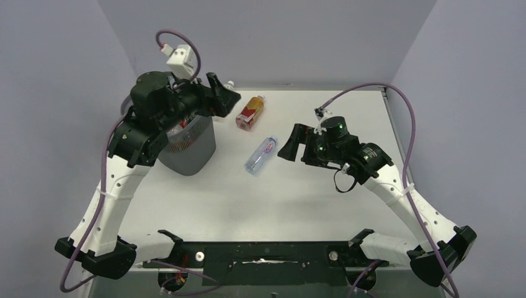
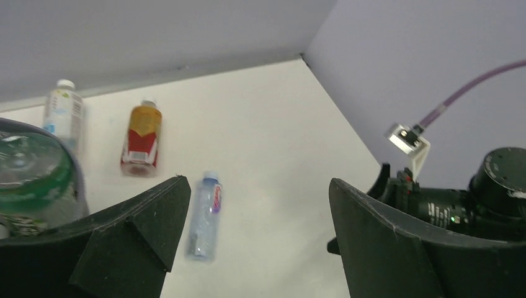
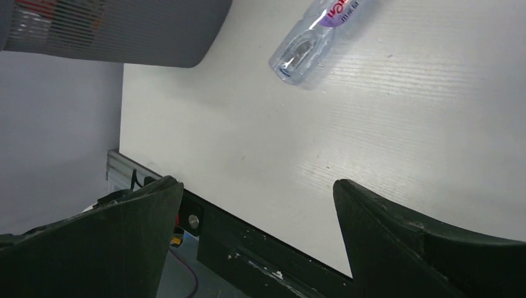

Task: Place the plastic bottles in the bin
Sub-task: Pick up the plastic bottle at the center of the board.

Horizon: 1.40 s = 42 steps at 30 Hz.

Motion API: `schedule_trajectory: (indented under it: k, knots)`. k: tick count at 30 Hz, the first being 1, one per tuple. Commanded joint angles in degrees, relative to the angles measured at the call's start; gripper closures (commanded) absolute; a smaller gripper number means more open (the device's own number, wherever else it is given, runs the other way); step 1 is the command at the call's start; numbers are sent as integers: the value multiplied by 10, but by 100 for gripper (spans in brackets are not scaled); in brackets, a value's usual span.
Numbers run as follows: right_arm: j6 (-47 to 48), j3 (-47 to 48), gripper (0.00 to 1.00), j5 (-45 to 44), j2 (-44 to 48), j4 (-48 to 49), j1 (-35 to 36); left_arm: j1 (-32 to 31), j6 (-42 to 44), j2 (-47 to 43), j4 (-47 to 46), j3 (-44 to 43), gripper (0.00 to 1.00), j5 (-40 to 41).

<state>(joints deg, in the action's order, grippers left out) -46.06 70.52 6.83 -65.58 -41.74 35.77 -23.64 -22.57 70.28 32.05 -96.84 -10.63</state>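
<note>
bottles loose beside the bin

the bin point(image 1: 192, 149) stands far left on the table point(image 1: 322, 198), my left arm covering its mouth. left gripper point(image 1: 224, 93) and right gripper point(image 1: 289, 144) both spread, empty. amber bottle point(image 1: 250, 112) and clear bottle point(image 1: 261, 154) lie between them.

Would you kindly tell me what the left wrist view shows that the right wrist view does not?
Only the left wrist view shows the amber plastic bottle with a red label, a clear white-capped bottle near the far wall, and the right arm. Only the right wrist view shows the black rail along the near edge. Both show the small clear blue-capped bottle lying on the white table and part of the dark grey mesh bin.
</note>
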Motion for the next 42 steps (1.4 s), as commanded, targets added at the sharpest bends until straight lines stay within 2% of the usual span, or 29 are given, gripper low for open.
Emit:
schedule_trajectory:
  k: [1,6,9,18,27,42]
  knots:
    - [-36,-46,2,-18,37,14,-7,-86,12,7,61,-2,17,84]
    - [-69,-115,2,-22,80,22,-9,-175,-11,20,52,57,16,136]
    - [-81,-146,2,-26,103,21,-9,-194,-23,37,30,95,16,139]
    - [-84,-178,2,-24,133,22,-12,-194,5,127,11,155,11,170]
    - [-69,-179,2,-7,133,34,-17,-168,32,235,-41,186,10,145]
    - [-62,-214,2,16,167,47,-34,-149,74,368,-64,154,11,138]
